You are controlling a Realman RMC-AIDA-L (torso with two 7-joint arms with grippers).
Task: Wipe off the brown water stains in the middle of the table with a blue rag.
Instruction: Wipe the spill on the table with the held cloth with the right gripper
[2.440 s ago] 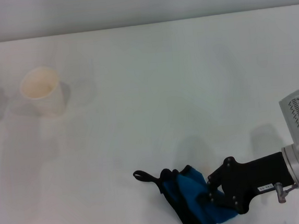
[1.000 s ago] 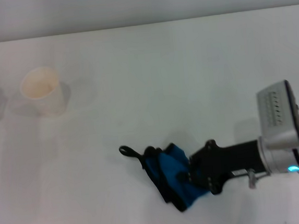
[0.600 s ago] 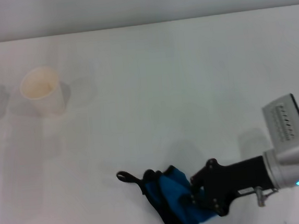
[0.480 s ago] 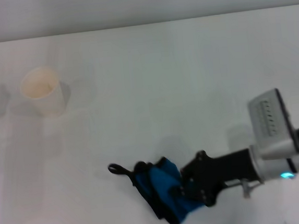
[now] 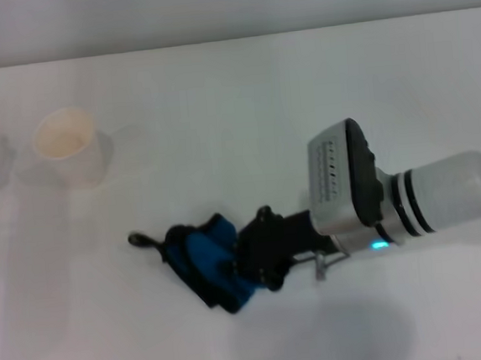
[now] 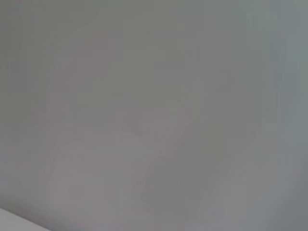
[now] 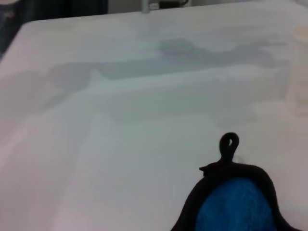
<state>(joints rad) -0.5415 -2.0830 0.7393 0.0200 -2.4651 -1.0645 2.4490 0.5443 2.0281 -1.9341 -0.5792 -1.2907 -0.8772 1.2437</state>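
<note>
The blue rag (image 5: 199,259), bunched with black edging and its loop tab pointing left, lies on the white table (image 5: 242,104) left of centre. My right gripper (image 5: 246,264) is shut on the rag's right side, with the arm reaching in from the right. The right wrist view shows the rag (image 7: 236,204) close up with the loop standing beyond it. The brown water stains (image 7: 159,103) show only as a faint pale wet film with ragged edges beyond the rag. The left gripper is out of view; its wrist view shows only blank pale surface.
A cream paper cup (image 5: 69,146) stands upright at the far left of the table, well beyond the rag; it also shows at the edge of the right wrist view as the cup (image 7: 298,72). The table's far edge (image 5: 228,39) runs along the back.
My right arm has swept left and farther onto the table, carrying the rag from the near right toward left of centre. The cup has not moved.
</note>
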